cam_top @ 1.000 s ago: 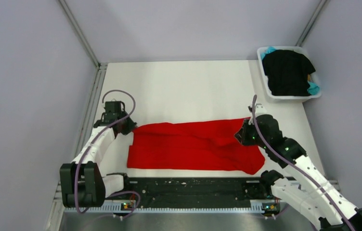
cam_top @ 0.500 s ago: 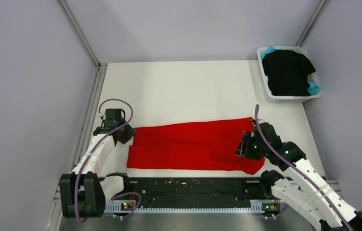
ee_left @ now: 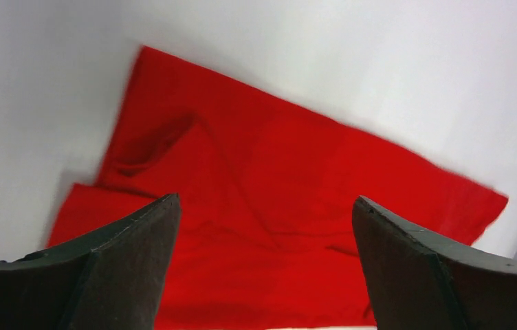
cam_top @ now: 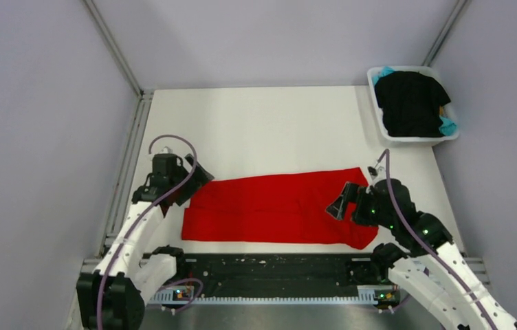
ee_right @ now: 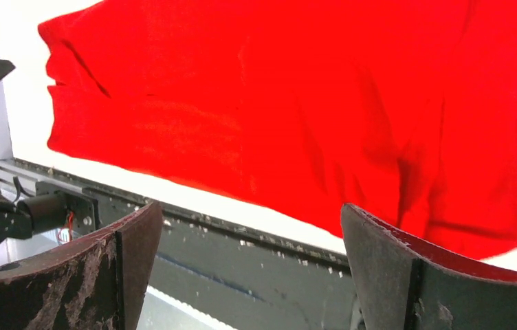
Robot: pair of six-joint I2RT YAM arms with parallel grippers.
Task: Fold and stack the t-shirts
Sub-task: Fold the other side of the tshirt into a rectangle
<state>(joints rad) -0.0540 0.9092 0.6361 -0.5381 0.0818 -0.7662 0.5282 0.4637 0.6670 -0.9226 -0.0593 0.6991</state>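
White desk [cam_top: 276, 117], grey walls. Red t-shirt [cam_top: 269, 210] lies at 6 o'clock, folded into a long band. Left pincer [ee_left: 264, 201] at its 9 o'clock end and right pincer [ee_right: 250, 207] at 3 o'clock gape apart, empty. Cloth looks light and limp; best pinched at the corners.

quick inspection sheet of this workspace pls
surface: white table, no stains seen
job's things: red shirt lies in a long flat band near the front edge; black shirt and teal shirt are heaped in the tub at the far right corner
clutter: nothing seen
grippers: left gripper open at the red shirt's left end; right gripper open over its right end; neither holds cloth
cables: a purple cable loops along each arm, not caught in cloth
surroundings: grey walls; black rail along the near edge
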